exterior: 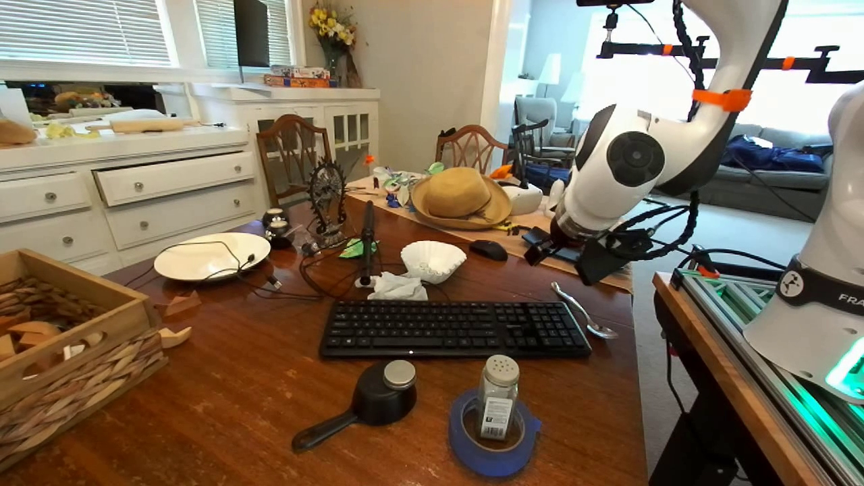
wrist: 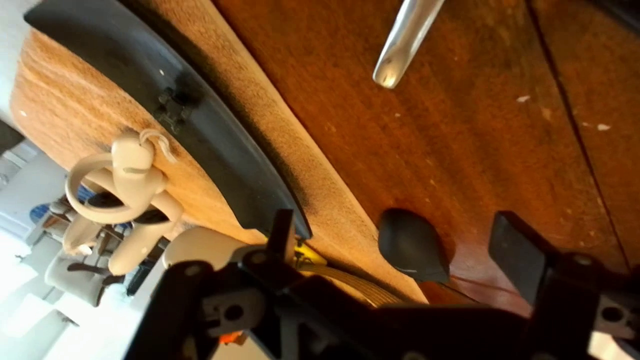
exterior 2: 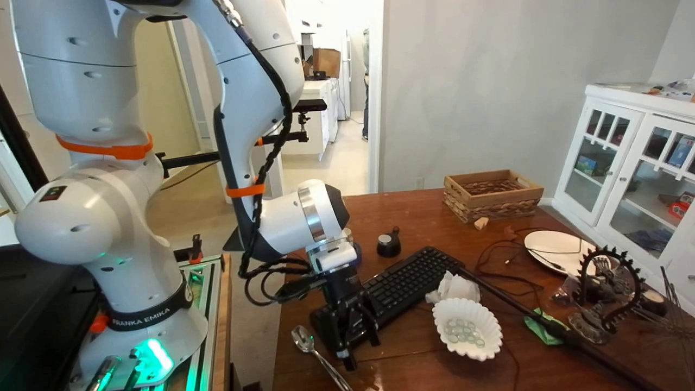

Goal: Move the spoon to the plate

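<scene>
One spoon (exterior: 590,324) lay on the wooden table (exterior: 256,364), just beside the number-pad end of the black keyboard (exterior: 455,331). We saw its whole length in an exterior view, while the wrist view gave us only the end of its handle. The gripper (wrist: 392,227) hung above the table near the spoon; looking from the wrist, we found its jaws spread wide with nothing held, and the dark mouse (wrist: 412,245) that showed between them lay beyond, on the table.

The white plate (exterior: 196,262) sat well apart from the spoon, on the same table, with a thin cable (exterior: 250,258) crossing it; both exterior views showed it to us.

In an exterior view we could look down into the scalloped bowl (exterior 2: 467,309) and make out clear glass pieces (exterior 2: 464,332), plainer there than anywhere else. In an exterior view we also saw a shaker (exterior: 498,401) upright inside a roll of blue tape (exterior: 466,439); where the arm (exterior 2: 285,222) stood in front, we lost most of both. The woven basket (exterior: 101,371) let us see wooden pieces (exterior: 30,332) inside it in an exterior view. A straw hat (exterior: 462,192) showed us crown and brim in an exterior view, but the wrist view cut it to part of the brim and brought a pale ringed controller (wrist: 132,155) close to us. In an exterior view we caught part of a standing person (exterior 2: 366,106), far behind the table.
</scene>
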Available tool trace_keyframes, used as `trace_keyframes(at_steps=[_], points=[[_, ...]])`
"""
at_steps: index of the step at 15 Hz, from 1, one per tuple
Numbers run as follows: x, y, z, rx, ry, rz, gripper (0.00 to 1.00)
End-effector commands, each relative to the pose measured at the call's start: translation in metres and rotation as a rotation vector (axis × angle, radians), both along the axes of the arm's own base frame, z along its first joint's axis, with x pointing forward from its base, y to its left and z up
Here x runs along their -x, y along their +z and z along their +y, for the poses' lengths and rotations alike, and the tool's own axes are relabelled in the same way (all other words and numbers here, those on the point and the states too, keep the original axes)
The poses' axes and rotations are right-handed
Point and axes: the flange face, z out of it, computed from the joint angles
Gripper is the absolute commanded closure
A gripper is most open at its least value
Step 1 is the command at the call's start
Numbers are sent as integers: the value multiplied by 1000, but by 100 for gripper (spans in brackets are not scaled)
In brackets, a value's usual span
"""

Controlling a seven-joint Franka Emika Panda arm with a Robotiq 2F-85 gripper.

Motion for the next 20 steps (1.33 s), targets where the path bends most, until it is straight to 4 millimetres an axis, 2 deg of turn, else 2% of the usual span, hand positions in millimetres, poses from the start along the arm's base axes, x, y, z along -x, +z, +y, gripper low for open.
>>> trace_keyframes(at_steps=[1, 4, 9, 14, 15, 17, 18, 20], points=[[13, -3, -5, -98, -147, -7, 0], [22, -3, -7, -160, -169, -49, 0], [31, -9, 9, -277, -185, -165, 0], [42, -18, 2, -294, -206, -245, 0], [34, -6, -3, -294, -207, -237, 0], [43, -29, -3, -286, -210, -218, 0], [42, -28, -6, -277, -211, -205, 0], [47, -42, -9, -265, -215, -162, 0]])
